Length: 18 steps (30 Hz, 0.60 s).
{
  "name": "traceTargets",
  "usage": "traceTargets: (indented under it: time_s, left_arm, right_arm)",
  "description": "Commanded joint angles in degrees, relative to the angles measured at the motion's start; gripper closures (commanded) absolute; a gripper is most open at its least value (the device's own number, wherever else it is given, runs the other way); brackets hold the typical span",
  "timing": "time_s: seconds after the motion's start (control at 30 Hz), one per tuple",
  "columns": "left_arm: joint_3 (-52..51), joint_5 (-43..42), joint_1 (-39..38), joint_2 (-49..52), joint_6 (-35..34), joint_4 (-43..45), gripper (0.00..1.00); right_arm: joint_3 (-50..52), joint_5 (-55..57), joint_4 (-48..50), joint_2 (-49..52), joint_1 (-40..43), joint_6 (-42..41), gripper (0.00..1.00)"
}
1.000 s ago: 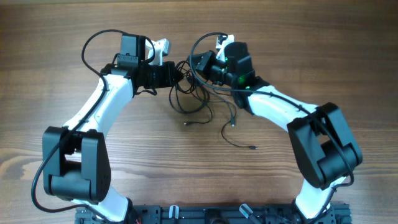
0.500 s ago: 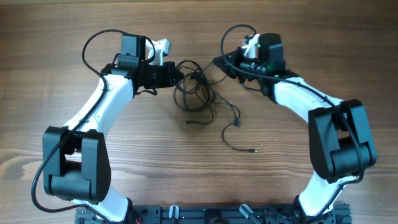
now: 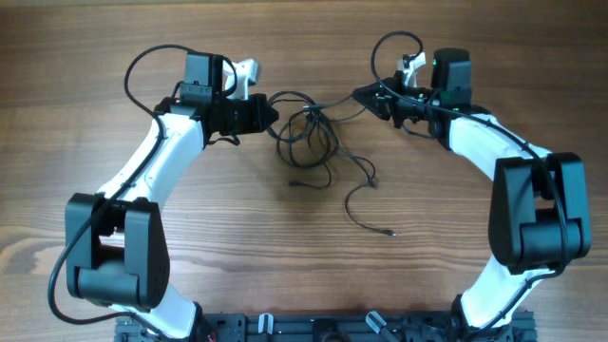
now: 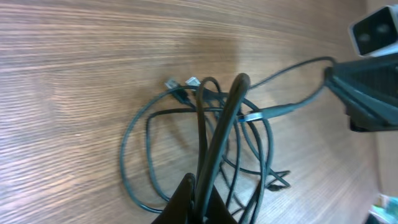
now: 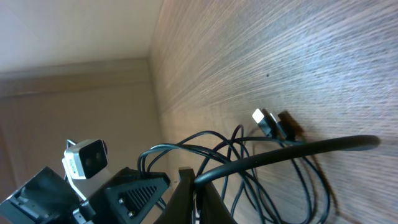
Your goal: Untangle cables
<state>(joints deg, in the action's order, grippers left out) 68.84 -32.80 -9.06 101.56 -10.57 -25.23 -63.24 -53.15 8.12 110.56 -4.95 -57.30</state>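
Right gripper (image 3: 361,94) has pulled rightward, and with left gripper (image 3: 274,114) clamps the cables (image 3: 309,142), now stretched left-to-right

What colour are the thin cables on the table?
The cables are black; the left wrist view shows it best.

1. A wooden table (image 3: 95,57), its pale brown grain running sideways.
2. Thin black cables (image 3: 310,118) lie on it mid-table in a tangled loop.
3. One loose strand trails toward the near edge and ends in a small plug (image 3: 390,231).
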Motion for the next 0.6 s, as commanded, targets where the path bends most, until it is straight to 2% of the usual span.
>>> traceTargets:
  time_s: [0.0, 0.07, 0.13, 0.43, 0.57]
  left_arm:
    - [-0.3, 11.1, -0.2, -1.5, -3.5, 0.2, 0.96]
    - [-0.3, 16.6, -0.2, -1.5, -8.0, -0.1, 0.96]
    - [-0.3, 19.2, -0.2, -1.5, -9.7, -0.5, 0.96]
    - [-0.3, 22.4, -0.2, -1.5, -9.7, -0.5, 0.96]
    - [-0.3, 26.6, -0.2, -1.5, -9.7, -0.8, 0.96]
  right_arm:
    - [0.0, -0.9, -0.1, -1.7, 0.5, 2.6, 0.96]
    - [0.0, -0.9, -0.5, -1.7, 0.4, 4.5, 0.96]
    - [0.0, -0.4, -3.7, -1.7, 0.3, 7.0, 0.96]
    - [0.0, 8.0, -21.5, -1.7, -2.9, 18.1, 0.96]
    - [0.0, 11.0, -25.7, -1.7, -5.0, 18.3, 0.96]
